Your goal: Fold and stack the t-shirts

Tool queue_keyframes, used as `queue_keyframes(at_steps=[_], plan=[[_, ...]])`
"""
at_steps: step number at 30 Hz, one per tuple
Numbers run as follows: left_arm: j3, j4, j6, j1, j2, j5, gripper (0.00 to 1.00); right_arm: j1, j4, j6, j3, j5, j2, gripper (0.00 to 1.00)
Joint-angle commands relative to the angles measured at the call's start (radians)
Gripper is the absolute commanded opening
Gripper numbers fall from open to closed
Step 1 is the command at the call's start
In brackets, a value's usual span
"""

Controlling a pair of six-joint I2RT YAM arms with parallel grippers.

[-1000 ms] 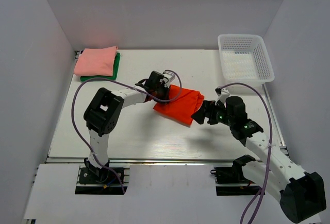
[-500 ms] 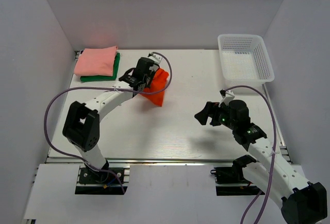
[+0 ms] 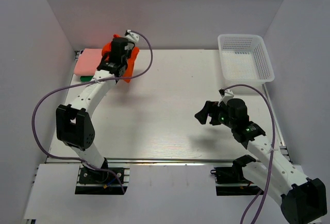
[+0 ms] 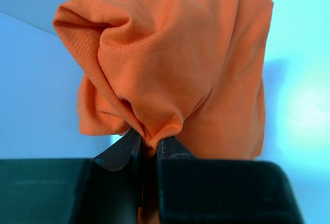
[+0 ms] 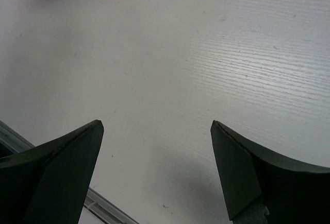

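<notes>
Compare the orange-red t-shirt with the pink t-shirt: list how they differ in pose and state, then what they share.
The orange-red t-shirt hangs bunched and creased; the pink t-shirt is folded into a neat rectangle. The orange-red one is pinched in the left tool, held above the table; the pink one lies flat on the dark green t-shirt. Both are soft cloth at the far-left corner.

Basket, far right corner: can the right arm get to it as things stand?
Probably yes. The right gripper has its fingers open and empty, only bare table lies between it and the white basket, and the left gripper is far left, holding the orange shirt.
</notes>
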Motion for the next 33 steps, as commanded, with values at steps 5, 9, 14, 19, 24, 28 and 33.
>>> queue_keyframes(at_steps=[5,9,14,19,24,28,33], plan=[[0.149,0.099,0.152,0.121,0.049,0.074,0.00,-0.003,-0.001,-0.014,0.118,0.011,0.086,0.90],[0.215,0.099,0.162,0.193,0.132,0.145,0.00,-0.003,0.001,-0.014,0.166,0.010,0.143,0.90],[0.344,0.067,0.162,0.269,0.290,0.186,0.00,-0.008,-0.001,-0.028,0.244,0.013,0.232,0.90],[0.475,0.045,0.173,0.338,0.400,0.186,0.00,-0.003,0.010,-0.035,0.281,0.005,0.301,0.90],[0.567,0.005,0.173,0.375,0.496,0.168,0.00,0.000,0.009,-0.041,0.313,0.002,0.353,0.90],[0.576,0.018,0.173,0.418,0.523,0.156,0.00,-0.003,0.009,-0.049,0.331,0.008,0.378,0.90],[0.588,0.002,0.187,0.438,0.557,0.134,1.00,-0.003,0.006,-0.052,0.359,-0.001,0.430,0.90]])
